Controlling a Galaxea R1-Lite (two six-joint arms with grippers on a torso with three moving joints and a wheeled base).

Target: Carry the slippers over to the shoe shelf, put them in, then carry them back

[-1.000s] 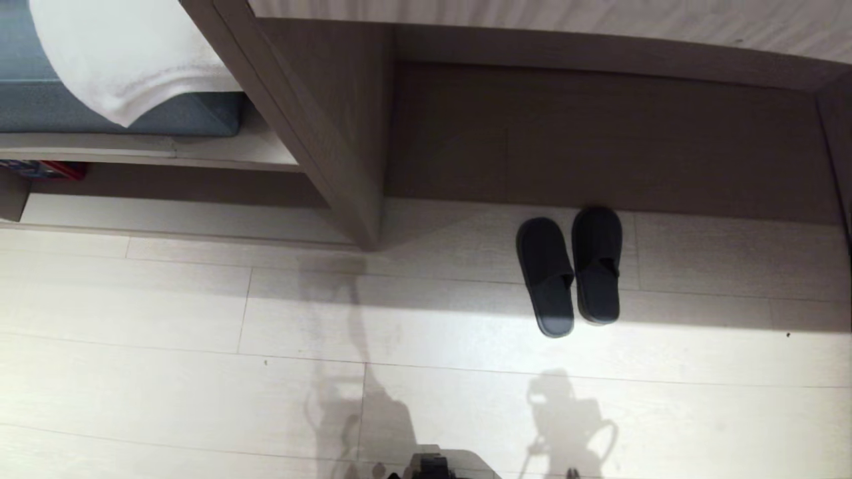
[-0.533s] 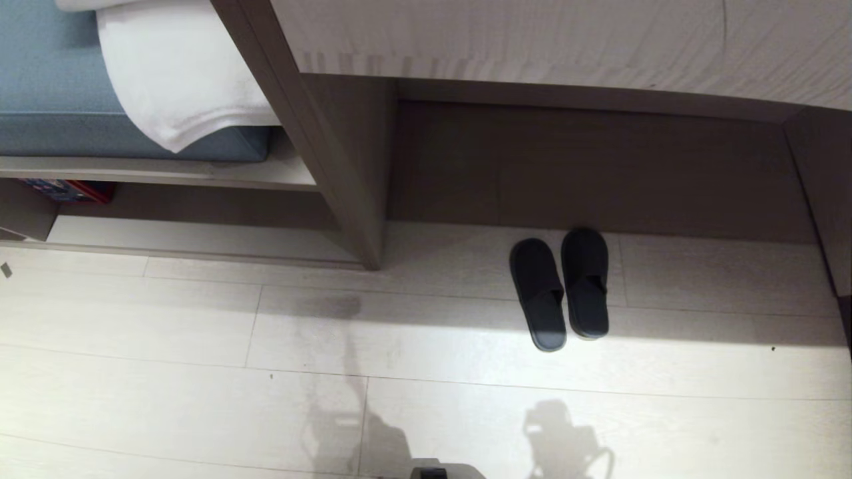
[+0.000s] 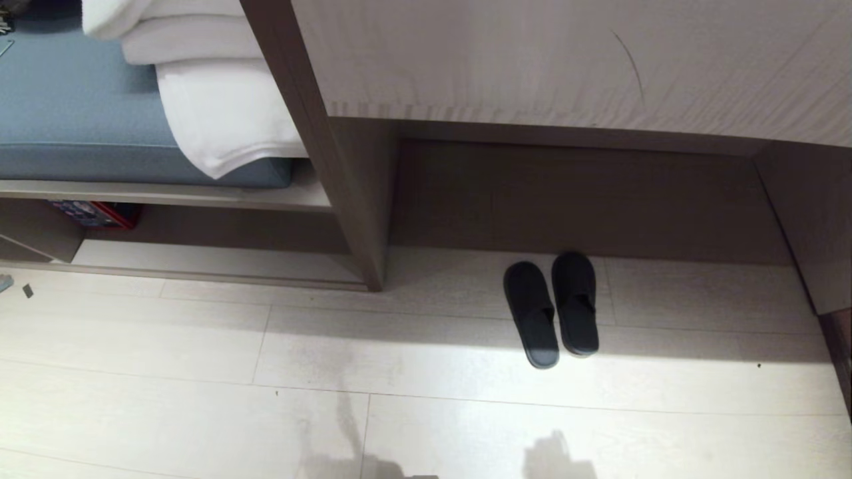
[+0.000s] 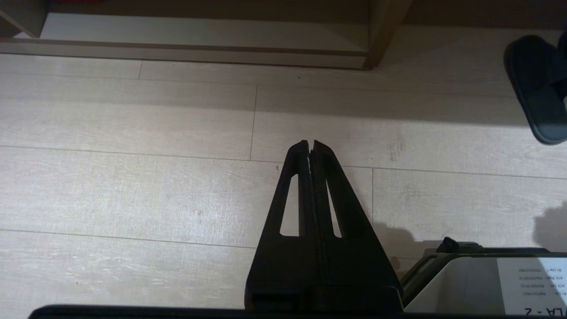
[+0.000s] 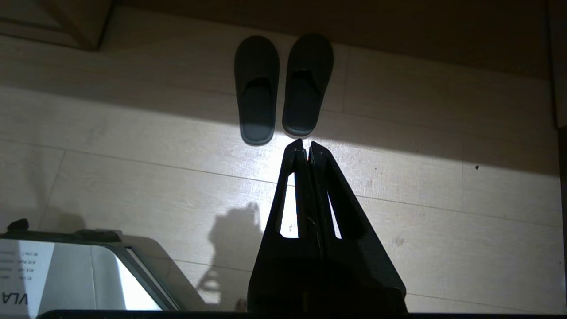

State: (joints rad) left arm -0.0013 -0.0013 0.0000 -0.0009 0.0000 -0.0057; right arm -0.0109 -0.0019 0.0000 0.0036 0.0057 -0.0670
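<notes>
Folded white towels are shown only by the head view, while each wrist view shows its gripper, left gripper and right gripper, pressed closed above the floor, the slippers lying paired just before the right one.

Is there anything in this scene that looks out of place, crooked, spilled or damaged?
Nothing stands out. The slippers lie side by side on the floor under the desk counter, one set slightly nearer the robot than the other. A white towel hangs over the blue cushion's edge. I see no spill or damage.
</notes>
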